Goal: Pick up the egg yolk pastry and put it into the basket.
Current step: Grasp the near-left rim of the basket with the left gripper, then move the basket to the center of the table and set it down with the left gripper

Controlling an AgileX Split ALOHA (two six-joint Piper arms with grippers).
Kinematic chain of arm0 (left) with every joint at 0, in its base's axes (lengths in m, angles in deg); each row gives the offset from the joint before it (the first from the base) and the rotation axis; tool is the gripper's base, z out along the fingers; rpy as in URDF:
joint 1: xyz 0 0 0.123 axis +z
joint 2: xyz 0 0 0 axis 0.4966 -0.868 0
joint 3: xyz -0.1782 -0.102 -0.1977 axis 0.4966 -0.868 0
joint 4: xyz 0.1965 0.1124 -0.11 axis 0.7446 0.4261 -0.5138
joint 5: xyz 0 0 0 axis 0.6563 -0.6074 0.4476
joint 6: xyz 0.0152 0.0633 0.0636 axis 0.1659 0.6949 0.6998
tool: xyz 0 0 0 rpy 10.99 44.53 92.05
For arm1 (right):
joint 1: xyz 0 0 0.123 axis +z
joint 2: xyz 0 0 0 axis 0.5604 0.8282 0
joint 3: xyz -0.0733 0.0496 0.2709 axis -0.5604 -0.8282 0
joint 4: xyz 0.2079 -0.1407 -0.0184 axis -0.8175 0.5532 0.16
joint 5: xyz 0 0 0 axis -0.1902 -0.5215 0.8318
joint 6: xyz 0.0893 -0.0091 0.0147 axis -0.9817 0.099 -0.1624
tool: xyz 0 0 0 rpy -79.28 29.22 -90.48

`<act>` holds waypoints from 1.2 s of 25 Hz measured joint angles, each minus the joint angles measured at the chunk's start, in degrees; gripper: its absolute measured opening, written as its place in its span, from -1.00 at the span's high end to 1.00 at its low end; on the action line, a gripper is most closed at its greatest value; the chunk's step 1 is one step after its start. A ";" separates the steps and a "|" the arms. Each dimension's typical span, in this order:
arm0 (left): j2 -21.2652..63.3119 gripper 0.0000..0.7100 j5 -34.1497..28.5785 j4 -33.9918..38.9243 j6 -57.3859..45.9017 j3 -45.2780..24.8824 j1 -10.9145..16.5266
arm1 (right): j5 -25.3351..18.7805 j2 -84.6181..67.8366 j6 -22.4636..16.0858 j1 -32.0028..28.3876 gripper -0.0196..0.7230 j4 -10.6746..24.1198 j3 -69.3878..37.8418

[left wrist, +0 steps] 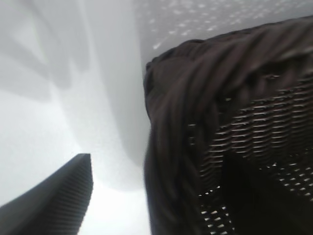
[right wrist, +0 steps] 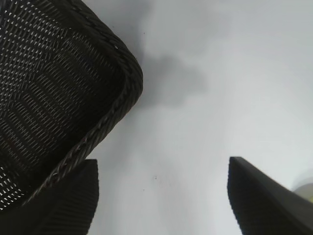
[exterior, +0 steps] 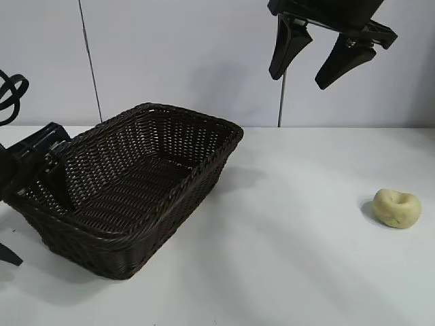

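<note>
The egg yolk pastry [exterior: 397, 208], a pale yellow dimpled lump, lies on the white table at the right, far from the basket. A sliver of it shows in the right wrist view [right wrist: 308, 188]. The dark brown wicker basket [exterior: 143, 187] stands at the left. It also shows in the right wrist view [right wrist: 58, 83] and the left wrist view [left wrist: 195, 122]. My right gripper [exterior: 300, 78] hangs high above the table's middle, open and empty, between basket and pastry [right wrist: 161, 161]. My left gripper [exterior: 41, 187] is at the basket's left end, open, with one finger inside and one outside the rim [left wrist: 161, 161].
The white table [exterior: 285, 258] runs between basket and pastry. A pale wall with a dark vertical seam [exterior: 90, 61] stands behind. Black cable loops [exterior: 10, 95] show at the far left.
</note>
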 joint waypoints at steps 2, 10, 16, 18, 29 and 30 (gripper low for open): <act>0.00 -0.06 0.65 -0.04 0.00 0.00 0.00 | 0.00 0.00 0.00 0.00 -0.47 0.05 0.00; 0.00 0.71 1.51 -0.77 -0.49 0.00 0.00 | 0.00 0.00 0.00 0.00 -0.47 0.05 0.00; 0.00 0.71 0.74 -0.97 -0.49 0.38 0.00 | 0.00 0.00 0.00 0.00 -0.47 0.09 0.00; 0.00 0.71 -0.76 -1.15 -0.15 1.25 0.00 | 0.00 0.00 0.00 0.00 -0.47 0.09 0.00; -0.45 0.71 -12.24 -0.70 9.20 13.22 0.00 | -0.12 0.00 0.00 0.00 -0.47 0.11 0.00; -0.45 0.71 -12.99 -0.65 10.18 14.05 0.00 | -0.12 0.00 0.00 0.00 -0.47 0.11 0.00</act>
